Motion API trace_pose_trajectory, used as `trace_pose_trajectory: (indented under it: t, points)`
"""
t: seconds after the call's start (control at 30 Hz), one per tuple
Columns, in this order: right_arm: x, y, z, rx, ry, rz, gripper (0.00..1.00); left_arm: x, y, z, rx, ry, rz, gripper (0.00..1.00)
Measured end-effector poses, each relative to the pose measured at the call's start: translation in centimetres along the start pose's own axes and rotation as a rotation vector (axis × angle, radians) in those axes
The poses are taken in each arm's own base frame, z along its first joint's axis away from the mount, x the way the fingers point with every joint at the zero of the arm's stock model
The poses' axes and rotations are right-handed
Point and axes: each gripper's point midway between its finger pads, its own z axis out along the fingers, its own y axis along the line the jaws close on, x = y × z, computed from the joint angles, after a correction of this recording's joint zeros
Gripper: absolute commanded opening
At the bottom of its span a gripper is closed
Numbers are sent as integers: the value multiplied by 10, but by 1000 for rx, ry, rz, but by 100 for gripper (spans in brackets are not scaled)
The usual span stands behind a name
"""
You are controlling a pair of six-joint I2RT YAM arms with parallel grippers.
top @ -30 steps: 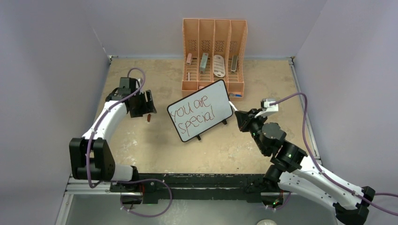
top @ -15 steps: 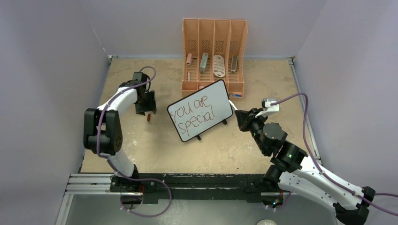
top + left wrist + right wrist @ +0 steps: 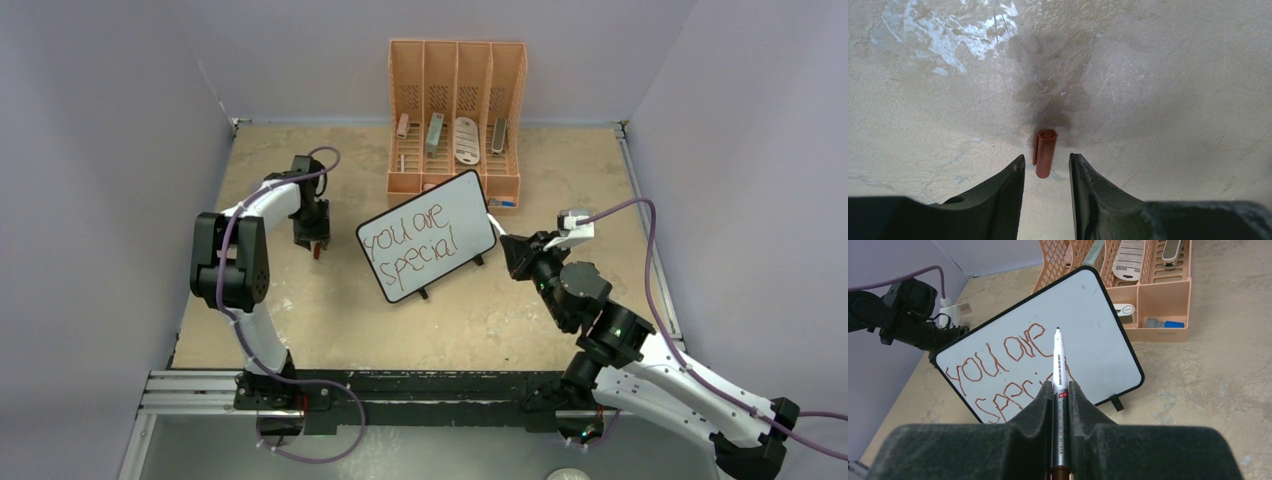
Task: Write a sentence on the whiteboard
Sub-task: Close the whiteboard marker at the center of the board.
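The whiteboard point(image 3: 427, 236) stood before the orange organizer point(image 3: 457, 110), the sentence point(image 3: 410, 243) "you are special!" across it. Just right of it, the right gripper point(image 3: 1058, 388) clamped a marker point(image 3: 1057, 355) pointed at the board. The left gripper point(image 3: 1046, 158), jaws apart, hung over a red marker cap point(image 3: 1044, 150) left of the board.

My gripper point(image 3: 1046, 159) hangs low over the desk point(image 3: 1173, 90), its two black fingers point(image 3: 998, 195) parted. A small red-brown cap point(image 3: 1045, 145) lies flat on the desk, its near end between the tips and touching neither. Beyond it spreads my gripper's dark shadow point(image 3: 1053, 75), with white scuffs point(image 3: 963, 30) further left.
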Motion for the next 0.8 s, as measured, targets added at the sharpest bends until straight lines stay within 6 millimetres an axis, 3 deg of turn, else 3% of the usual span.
trace_pose_trajectory:
  t: [0.43,0.8]
  points:
    - [3,0,2,6,9,-7,0,1,-1,12,-2,36,13,27]
    - [3,0,2,5,10,-9,0,1,-4,13,17,42,24,4]
